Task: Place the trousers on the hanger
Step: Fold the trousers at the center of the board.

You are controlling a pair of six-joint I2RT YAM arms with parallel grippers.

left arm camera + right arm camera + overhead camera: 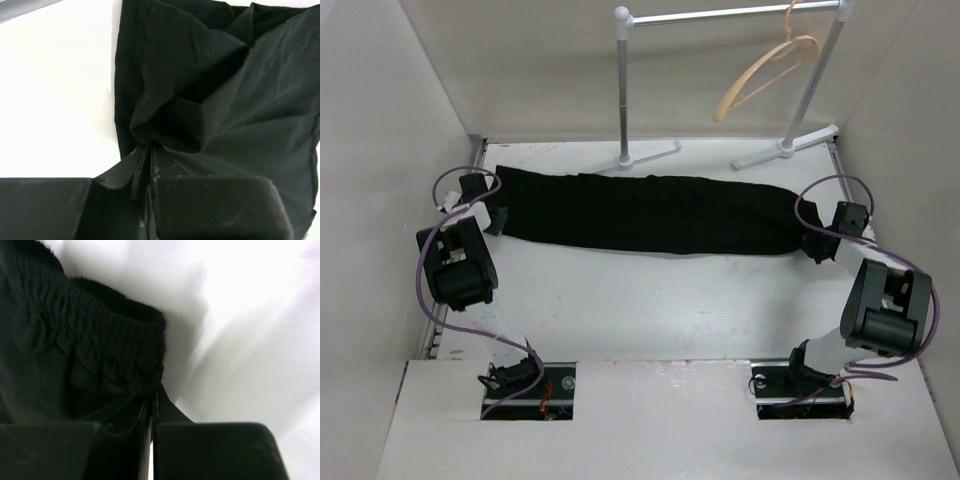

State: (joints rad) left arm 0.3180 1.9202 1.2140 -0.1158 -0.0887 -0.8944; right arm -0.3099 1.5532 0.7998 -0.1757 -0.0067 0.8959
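The black trousers [650, 213] lie stretched flat across the white table, left to right. My left gripper [492, 214] is shut on their left end; in the left wrist view [149, 152] the cloth [225, 100] bunches into the closed jaws. My right gripper [817, 247] is shut on their right end, the elastic waistband [95, 360], pinched at its corner in the right wrist view [155, 397]. The tan wooden hanger [765, 72] hangs by its hook from the rail at the back right, tilted, apart from the trousers.
The grey metal rail [720, 14] stands on two posts with white feet [645, 155] just behind the trousers. White walls [380, 120] close in the left, right and back. A raised white board [650, 420] covers the near edge by the arm bases.
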